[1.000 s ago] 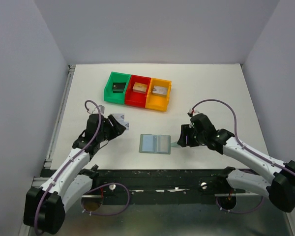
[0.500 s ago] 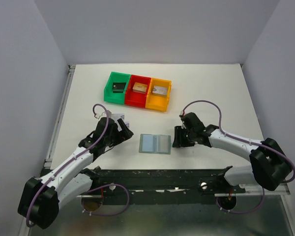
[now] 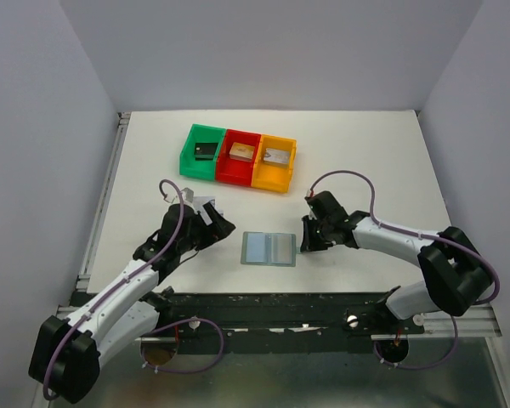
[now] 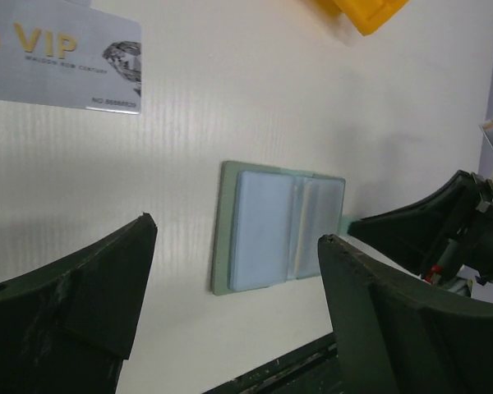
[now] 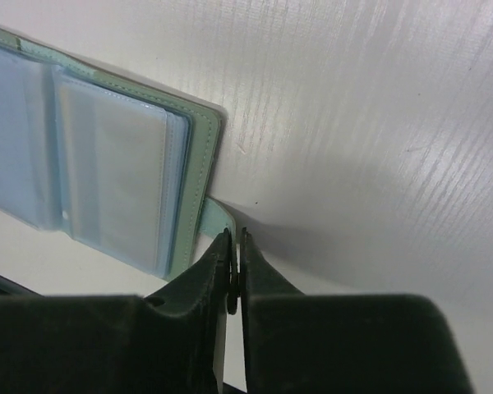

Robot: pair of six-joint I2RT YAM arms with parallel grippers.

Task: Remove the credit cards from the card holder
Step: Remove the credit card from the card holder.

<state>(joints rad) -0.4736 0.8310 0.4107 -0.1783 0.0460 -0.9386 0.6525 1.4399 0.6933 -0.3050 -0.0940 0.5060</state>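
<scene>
Card holder (image 3: 269, 248) lies open flat on the white counter (image 3: 365, 161), near the front edge, roughly btwn the two arms, pale blue pockets facing up. R hand (image 3: 304, 243) is at its right edge, clenched on the little side tab (image 5: 217, 215). The wrist view shows the tab's end pinched in the tips, jaws all but touching. L hand (image 3: 222, 224) is just left of the holder, not touching it, released and spread wide w/ nothing in it. In its wrist view the holder shows in the gap btwn the fingers. One silvery card (image 4: 62, 57) marked "VIP" lies flat on the counter, apart from the holder. Can't tell if more cards sit in the pockets. Farther back, a green bin (image 3: 187, 158), red bin (image 3: 236, 176) and orange bin (image 3: 270, 181) stand in a row, touching, w/ a small block in each.
</scene>
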